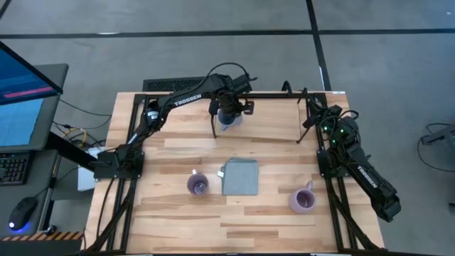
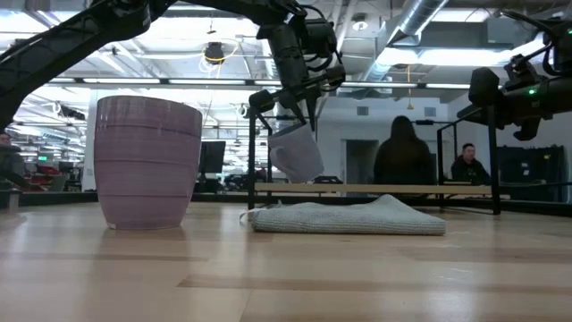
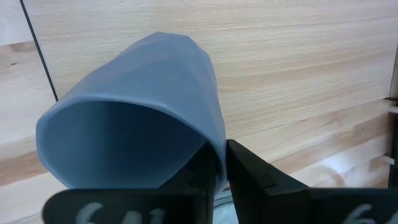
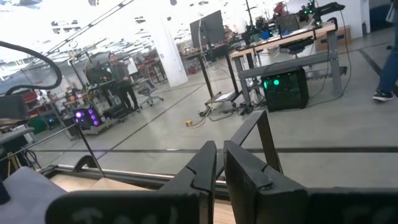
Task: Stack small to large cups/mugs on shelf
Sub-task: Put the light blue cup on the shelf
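Observation:
My left gripper (image 1: 229, 107) reaches over the shelf (image 1: 274, 119), a light board in a thin black rod frame at the table's far side, and is shut on the blue mug (image 3: 149, 99). In the low view the mug (image 2: 296, 154) hangs tilted just above the board (image 2: 384, 190). Two light purple mugs (image 1: 197, 185) (image 1: 302, 200) stand upright on the table nearer the front; one looms close in the low view (image 2: 147, 161). My right gripper (image 4: 217, 152) is open a little, holds nothing and waits at the table's right side (image 1: 314, 115). My left gripper grips the blue mug by its rim wall (image 3: 217, 163), one finger (image 3: 200, 171) inside the mug and the other (image 3: 252, 177) outside. The fingers come from above, slanting steeply down. The mug hangs below them, tilted, mouth up toward the gripper, clear of the shelf board.
A flat grey-blue cloth square (image 1: 240, 176) lies on the table between the two purple mugs, also in front of the shelf in the low view (image 2: 349, 217). The shelf's black rods (image 3: 38, 53) stand close beside the held mug. People sit in the room beyond the table.

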You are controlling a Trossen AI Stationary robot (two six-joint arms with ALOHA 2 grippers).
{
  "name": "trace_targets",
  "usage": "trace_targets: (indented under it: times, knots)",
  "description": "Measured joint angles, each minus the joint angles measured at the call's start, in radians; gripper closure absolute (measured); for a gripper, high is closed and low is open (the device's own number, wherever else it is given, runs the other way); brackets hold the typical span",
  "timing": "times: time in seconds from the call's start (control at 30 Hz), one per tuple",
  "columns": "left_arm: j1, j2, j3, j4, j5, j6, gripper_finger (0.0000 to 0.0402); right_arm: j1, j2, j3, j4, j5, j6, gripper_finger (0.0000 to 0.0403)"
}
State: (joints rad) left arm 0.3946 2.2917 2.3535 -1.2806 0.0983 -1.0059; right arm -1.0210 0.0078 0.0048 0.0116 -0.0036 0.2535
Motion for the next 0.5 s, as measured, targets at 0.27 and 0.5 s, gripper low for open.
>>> trace_targets:
  times: [0.27, 0.5]
  knots:
    - [0.013, 0.001, 0.0, 0.001, 0.02, 0.0, 0.0334, 0.0, 0.0, 0.0, 0.0, 0.0, 0.0, 0.0347]
    - [0.023, 0.001, 0.0, 0.029, 0.019, 0.002, 0.0323, 0.0, 0.0, 0.0, 0.0, 0.0, -0.001, 0.0347]
